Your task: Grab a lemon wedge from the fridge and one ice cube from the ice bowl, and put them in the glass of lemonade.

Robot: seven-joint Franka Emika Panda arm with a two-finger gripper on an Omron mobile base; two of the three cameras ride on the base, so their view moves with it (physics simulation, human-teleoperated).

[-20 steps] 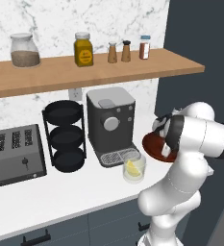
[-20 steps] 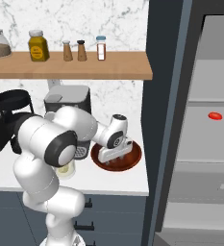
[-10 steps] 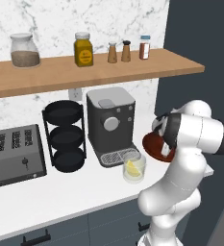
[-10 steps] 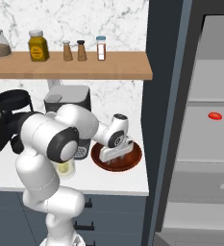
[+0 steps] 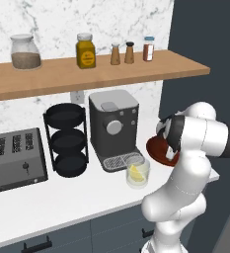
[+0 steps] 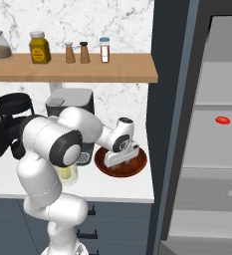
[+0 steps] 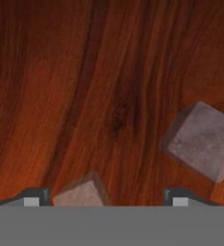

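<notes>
Reaching down into the ice bowl (image 6: 121, 167) at the centre of the right base view, the gripper (image 6: 118, 159) sits low over the reddish wood. In the hand view its fingertips (image 7: 32, 198) stand wide apart at the bottom edge, with an ice cube (image 7: 80, 193) between them; whether they touch it is hard to say, since the cube is cut off by the frame. A second cube (image 7: 201, 141) lies at the right, apart from the fingers. The glass of lemonade (image 5: 137, 172) stands at the centre of the left base view, a lemon wedge (image 5: 134, 172) inside it. The fridge (image 6: 207, 124) fills the right of the right base view, door open.
</notes>
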